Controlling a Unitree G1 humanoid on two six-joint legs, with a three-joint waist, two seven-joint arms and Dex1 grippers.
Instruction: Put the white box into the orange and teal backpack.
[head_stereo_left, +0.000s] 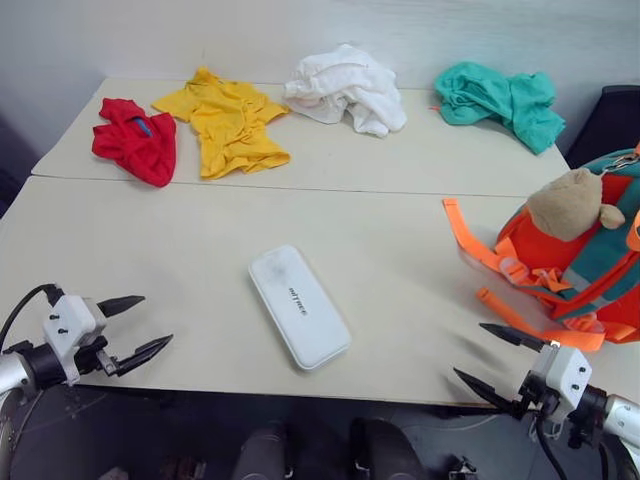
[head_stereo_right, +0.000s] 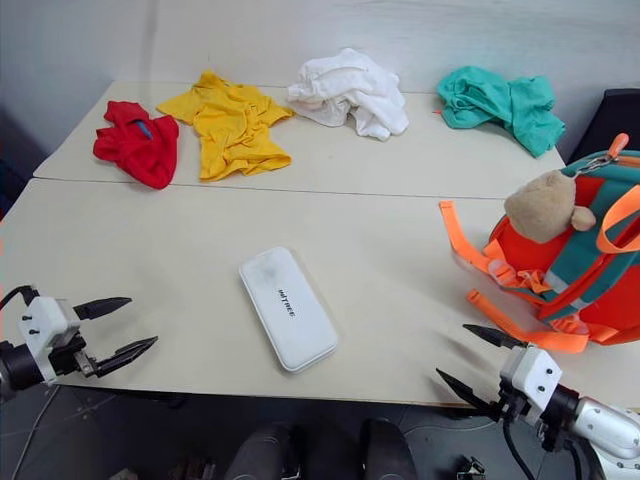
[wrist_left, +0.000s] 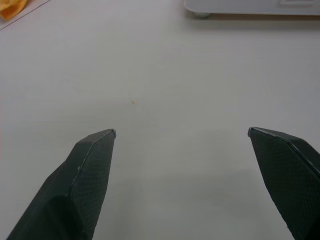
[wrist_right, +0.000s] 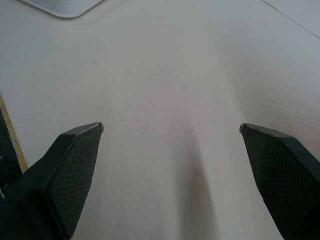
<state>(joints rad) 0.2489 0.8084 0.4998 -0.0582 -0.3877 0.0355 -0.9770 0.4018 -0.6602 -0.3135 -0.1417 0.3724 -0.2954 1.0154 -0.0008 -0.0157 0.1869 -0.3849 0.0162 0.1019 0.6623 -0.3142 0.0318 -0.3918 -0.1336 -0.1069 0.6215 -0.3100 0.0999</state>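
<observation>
The white box (head_stereo_left: 298, 306) lies flat on the near table (head_stereo_left: 180, 250), lengthwise and slightly slanted, grey lettering on its face. The orange and teal backpack (head_stereo_left: 580, 265) stands at the table's right edge with a tan plush animal (head_stereo_left: 572, 203) on top and orange straps (head_stereo_left: 478, 250) trailing toward the middle. My left gripper (head_stereo_left: 143, 322) hovers open near the front left edge, well left of the box. My right gripper (head_stereo_left: 488, 356) is open at the front right edge, just below the backpack. An edge of the box (wrist_left: 250, 7) shows beyond the left fingers (wrist_left: 82, 175), and a corner of it (wrist_right: 62, 6) in the right wrist view.
On the far table lie a red garment (head_stereo_left: 135, 140), a yellow garment (head_stereo_left: 228, 122), a white cloth garment (head_stereo_left: 348, 88) and a teal cloth garment (head_stereo_left: 500, 100). A seam (head_stereo_left: 300, 188) runs between the two tables. A dark chair (head_stereo_left: 610, 120) stands at the far right.
</observation>
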